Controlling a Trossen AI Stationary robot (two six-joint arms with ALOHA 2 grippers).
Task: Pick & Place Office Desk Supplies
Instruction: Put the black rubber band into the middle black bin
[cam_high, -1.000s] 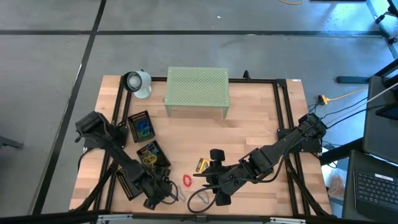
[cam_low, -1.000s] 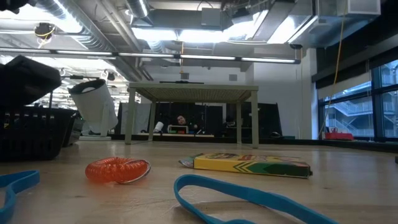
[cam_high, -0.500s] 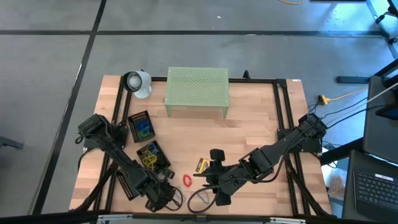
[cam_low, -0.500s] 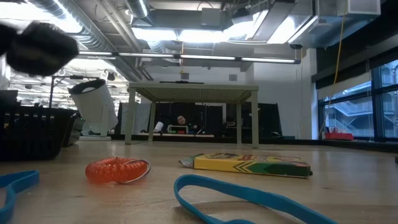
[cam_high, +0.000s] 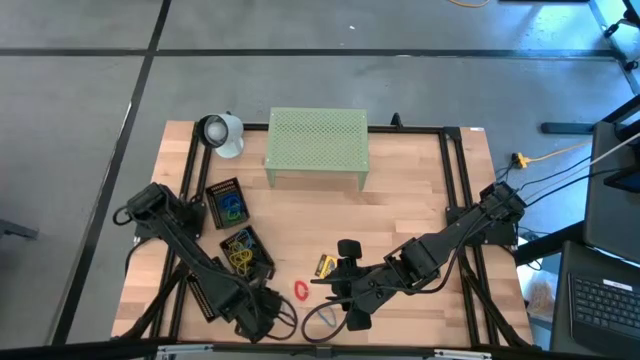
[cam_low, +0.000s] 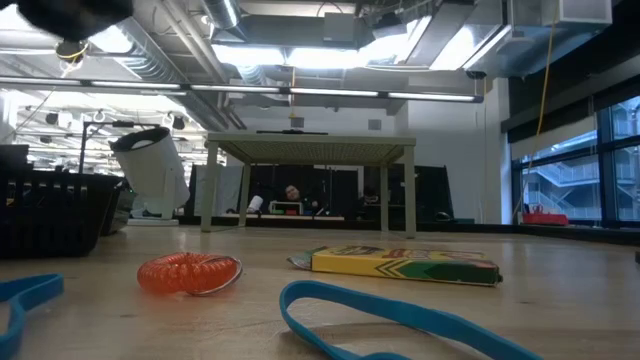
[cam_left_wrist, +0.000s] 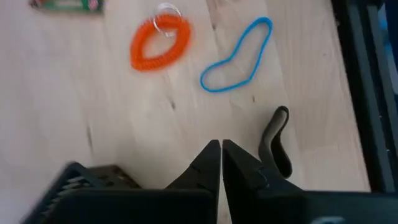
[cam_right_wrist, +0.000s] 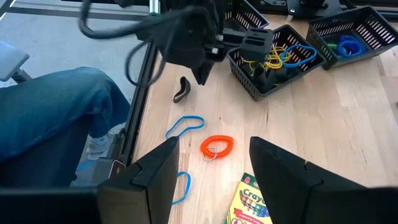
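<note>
My left gripper (cam_high: 268, 318) is shut and empty, above the table near its front edge; its fingertips (cam_left_wrist: 221, 149) point down at bare wood. Ahead of it lie a dark band (cam_left_wrist: 277, 140), a blue rubber band (cam_left_wrist: 236, 55) and an orange coil (cam_left_wrist: 160, 42). My right gripper (cam_high: 338, 285) is open and empty, high above the table, facing the coil (cam_right_wrist: 217, 145) and the blue band (cam_right_wrist: 185, 126). A yellow-green crayon box (cam_high: 325, 265) lies flat beside it. My left gripper also shows in the right wrist view (cam_right_wrist: 202, 74).
Two black mesh trays (cam_high: 243, 252) (cam_high: 228, 204) holding rubber bands stand at the left. A pale-green perforated stand (cam_high: 317, 145) and a white object (cam_high: 222, 133) are at the back. Another blue band (cam_right_wrist: 180, 186) lies near the front edge. A person's leg (cam_right_wrist: 56, 118) is beyond that edge.
My left gripper has gone up, rising out of the low view's top left, and a little toward the table's right edge, closing. The coil, the bands and the crayon box have kept their places.
</note>
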